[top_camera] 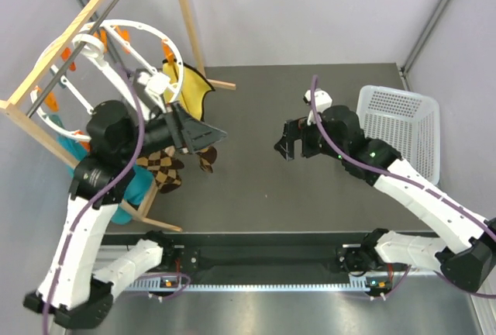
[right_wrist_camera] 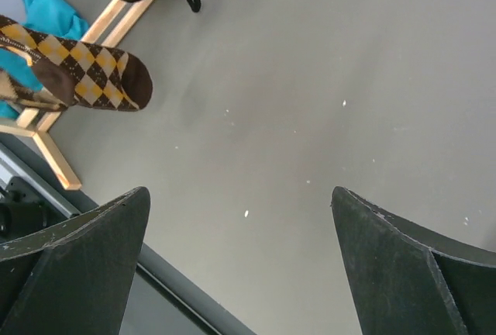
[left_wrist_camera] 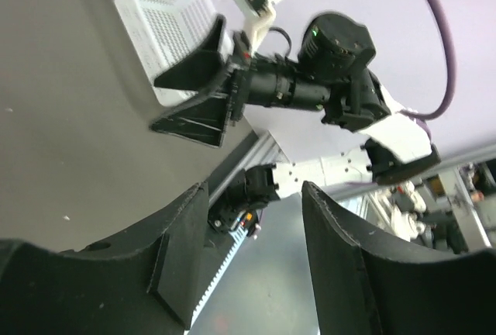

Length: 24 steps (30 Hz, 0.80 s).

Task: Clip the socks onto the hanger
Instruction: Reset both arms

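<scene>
Grey table (top_camera: 310, 195), white walls. Your left gripper (top_camera: 208, 135) sits just beside hanger (top_camera: 132, 29), jaws half apart, nothing between them (wrist view shows only other arm through gap); fingers point away from clips. Right gripper (top_camera: 285, 147) spread wide, empty, over bare tabletop, probably clear of work on purpose. Socks (top_camera: 167, 168) hang under left arm near wooden rack (top_camera: 35, 71); cuffs hidden, so you cannot tell if clipped. Long axis runs from rack toward table middle, dark toes leading.
</scene>
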Tool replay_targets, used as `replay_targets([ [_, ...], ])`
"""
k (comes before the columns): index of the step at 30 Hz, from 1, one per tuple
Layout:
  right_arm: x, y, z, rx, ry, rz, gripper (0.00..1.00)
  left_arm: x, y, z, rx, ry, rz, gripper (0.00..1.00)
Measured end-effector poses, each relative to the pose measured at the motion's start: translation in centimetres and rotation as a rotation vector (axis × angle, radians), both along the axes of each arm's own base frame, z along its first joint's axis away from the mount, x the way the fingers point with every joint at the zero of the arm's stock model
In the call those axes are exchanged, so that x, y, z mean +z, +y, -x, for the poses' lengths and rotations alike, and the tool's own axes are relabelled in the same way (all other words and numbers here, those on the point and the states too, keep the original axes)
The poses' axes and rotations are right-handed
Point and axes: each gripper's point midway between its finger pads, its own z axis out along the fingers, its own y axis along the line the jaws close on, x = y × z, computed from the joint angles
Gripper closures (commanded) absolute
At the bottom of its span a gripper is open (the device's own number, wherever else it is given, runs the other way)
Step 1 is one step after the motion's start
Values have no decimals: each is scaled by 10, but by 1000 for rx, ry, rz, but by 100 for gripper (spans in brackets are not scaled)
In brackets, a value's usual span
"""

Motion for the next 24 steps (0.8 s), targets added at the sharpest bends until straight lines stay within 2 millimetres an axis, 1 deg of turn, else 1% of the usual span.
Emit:
replay_targets([
  [4,1,4,-4,3,-5,-13,0,-7,-42,7,-100,-14,-41,44],
  [6,1,3,-6,-2,-7,-15,0,-15,-75,21,-162,-37,-72,43],
  [8,3,2,-9,-10,-15,-22,0,-21,-102,39,-218,-78,-94,42],
  [10,1,3,-12,-15,-29,-39,0,-31,-124,49,-238,-119,-117,40],
  [13,-16,0,-11,-20,-37,-56,0,-52,-149,44,-201,-188,-148,35],
  [14,-27,-1,-8,-21,-42,-70,0,-65,-155,38,-178,-202,-165,34],
  [15,-36,-2,-6,-18,-49,-82,0,-77,-158,33,-158,-209,-186,29],
  [17,-58,-4,1,-10,-53,-114,0,-109,-160,21,-107,-226,-228,25],
  [18,-68,-4,4,-4,-64,-140,0,-131,-159,14,-78,-224,-258,23],
  [21,-101,-6,13,0,-64,-185,0,-191,-148,4,-21,-205,-338,23],
  [22,-110,-8,16,-3,-61,-195,0,-213,-142,2,-8,-189,-366,23],
  [24,-125,-10,20,-10,-69,-229,0,-248,-128,2,13,-153,-401,22],
])
